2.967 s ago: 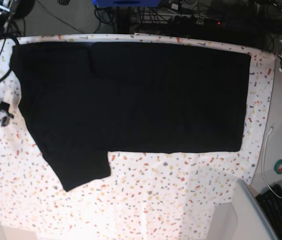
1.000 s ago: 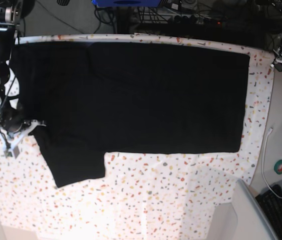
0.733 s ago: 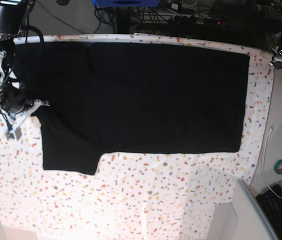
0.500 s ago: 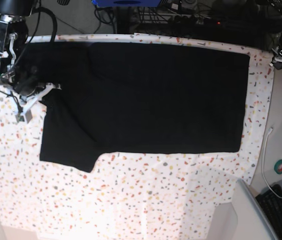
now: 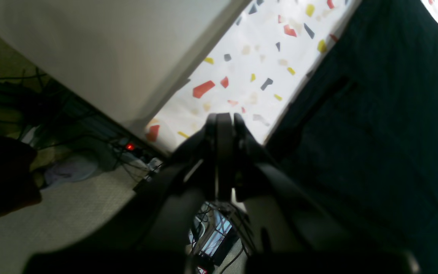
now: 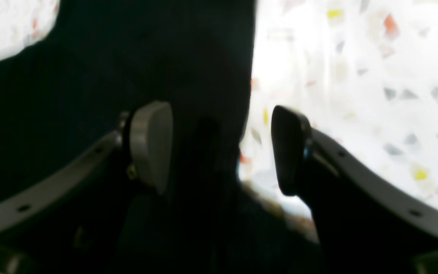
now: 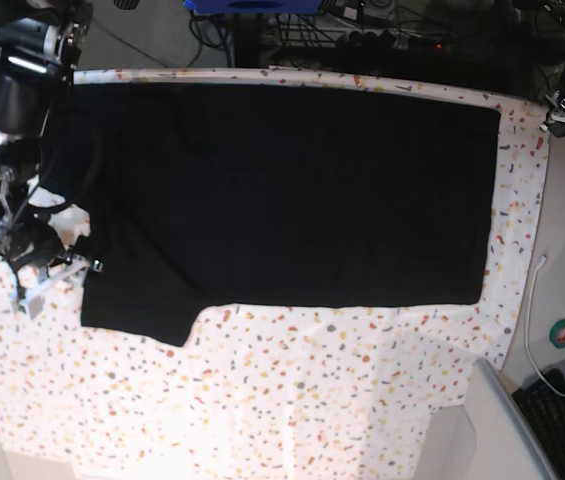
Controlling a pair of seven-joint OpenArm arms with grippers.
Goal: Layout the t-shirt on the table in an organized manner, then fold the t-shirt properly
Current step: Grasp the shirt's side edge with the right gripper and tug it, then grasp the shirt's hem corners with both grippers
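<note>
The right pincer (image 6: 221,148) is wide open and holds nothing. The black t-shirt (image 7: 292,190) lies flat on the speckled table (image 7: 292,390), its edge under it. The left pincer (image 5: 222,121) is shut and empty.

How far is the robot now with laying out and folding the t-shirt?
Laying out looks nearly done: the t-shirt lies flat on the table, sleeve spread. In hand: the right gripper stands open at the sleeve edge, holding nothing; the left gripper is shut beside the cloth. Left: all folding; no fold shows.
</note>
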